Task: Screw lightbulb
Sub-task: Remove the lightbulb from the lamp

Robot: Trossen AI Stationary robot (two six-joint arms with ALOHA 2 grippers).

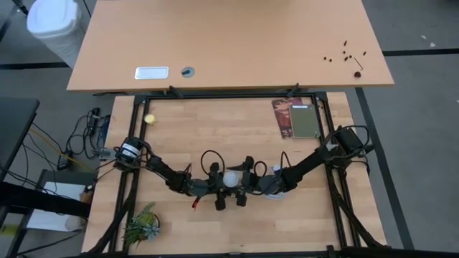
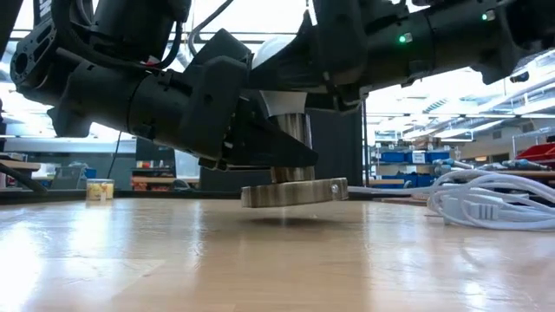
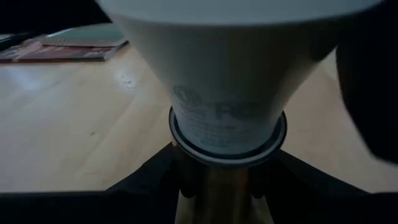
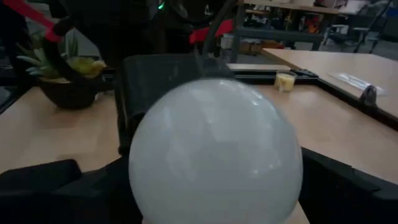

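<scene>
The lightbulb (image 1: 231, 178) stands upright near the middle of the table, its white dome (image 4: 214, 149) up and its tapered pale base (image 3: 224, 106) seated in the socket's collar. Below it are the socket's metal barrel (image 2: 293, 130) and the round socket disc (image 2: 295, 192). The disc is slightly tilted, with a shadow under it. My left gripper (image 1: 219, 185) comes from the left and is shut on the socket. From the right, my right gripper (image 1: 245, 183) is shut on the bulb's dome. My left gripper pinches the socket's metal barrel (image 3: 214, 199) between its two fingers (image 3: 149, 180), just under the bulb's base. The fingers come nearly level from the table's left. The socket stands upright, its disc just above the table and a little tilted. My right gripper has the bulb's dome (image 4: 186, 124) between its two fingers (image 4: 56, 180), one on either side. It comes nearly level from the table's right. The bulb stands upright in the socket.
A coiled white cable (image 2: 486, 199) lies on the table at the right. A small plant (image 1: 141, 223) stands at the near left, a small yellow jar (image 1: 150, 119) at the far left, and booklets (image 1: 295, 118) at the far right. A larger table (image 1: 229, 43) stands beyond.
</scene>
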